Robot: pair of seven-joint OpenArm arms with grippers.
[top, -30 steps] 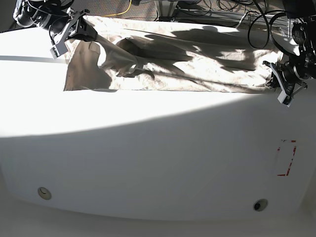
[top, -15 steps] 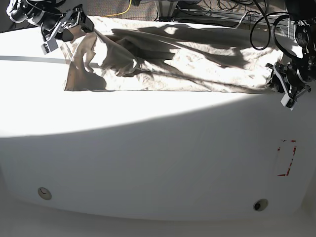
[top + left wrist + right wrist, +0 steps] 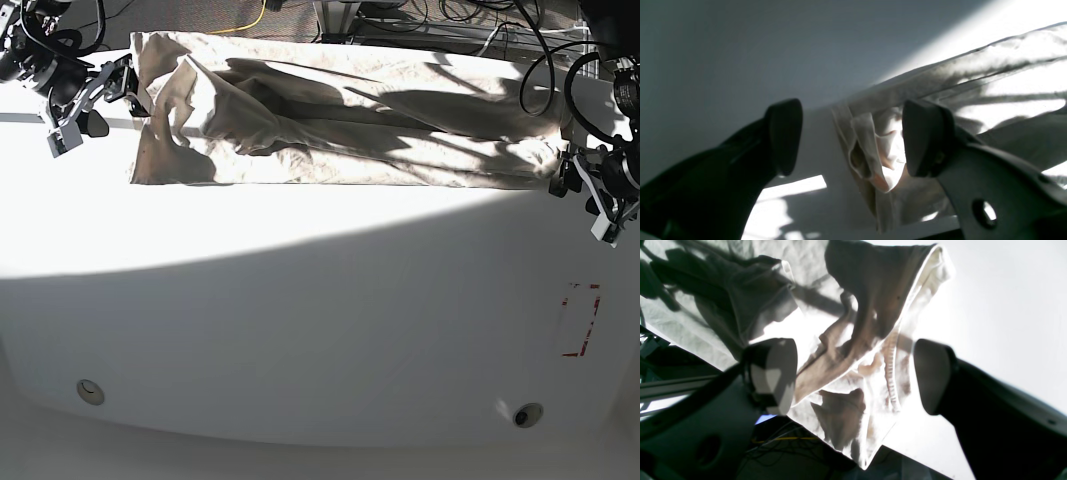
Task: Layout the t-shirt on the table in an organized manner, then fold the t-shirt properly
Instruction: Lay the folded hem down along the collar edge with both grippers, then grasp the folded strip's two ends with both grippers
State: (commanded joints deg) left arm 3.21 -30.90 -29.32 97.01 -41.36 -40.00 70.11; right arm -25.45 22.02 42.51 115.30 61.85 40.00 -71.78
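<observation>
Right pincer [image 3: 118, 108], parted wide and empty, has drawn outward from the shirt [image 3: 350, 165], now beside it; left pincer [image 3: 585, 192] gapes empty near its other end, leaving folding ahead.

Yellow cable [image 3: 240, 27] — dark cables [image 3: 470, 14] behind.

left pincer [image 3: 853, 138]: spread open, fingertips [image 3: 785, 136] well apart | right pincer [image 3: 857, 376]: spread open, fingertips well apart | left arm [image 3: 612, 130]: reaching in from base view's right edge | right arm [image 3: 45, 65]: angled in from upper-left corner, pincer tilted downward
</observation>
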